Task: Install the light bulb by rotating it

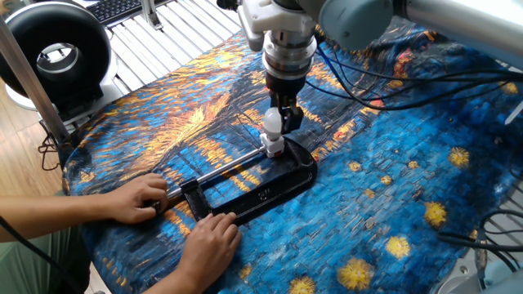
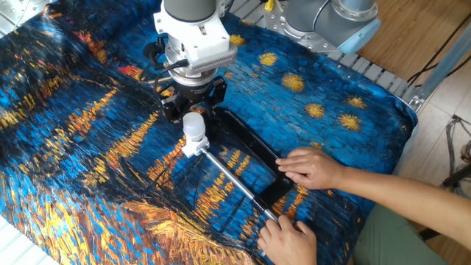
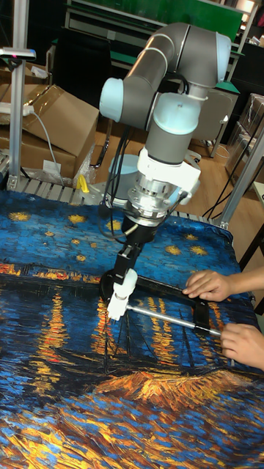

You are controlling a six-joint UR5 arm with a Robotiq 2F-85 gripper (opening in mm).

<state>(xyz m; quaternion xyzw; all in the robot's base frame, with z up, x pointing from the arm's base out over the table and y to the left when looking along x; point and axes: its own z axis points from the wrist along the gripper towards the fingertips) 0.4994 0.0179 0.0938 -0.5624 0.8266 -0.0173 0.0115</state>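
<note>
Tall fixed view shows the gripper (image 3: 129, 265) open at the light bulb (image 3: 125, 282), upright in a white socket block (image 3: 116, 308). Two hands (image 1: 211, 245) steady the black clamp (image 1: 270, 186) on the painted cloth (image 1: 392, 188).

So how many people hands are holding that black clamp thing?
2. One hand grips the clamp's screw handle end; the other hand rests on the black clamp frame, nearer the camera. Both hands stay away from the light bulb.
</note>
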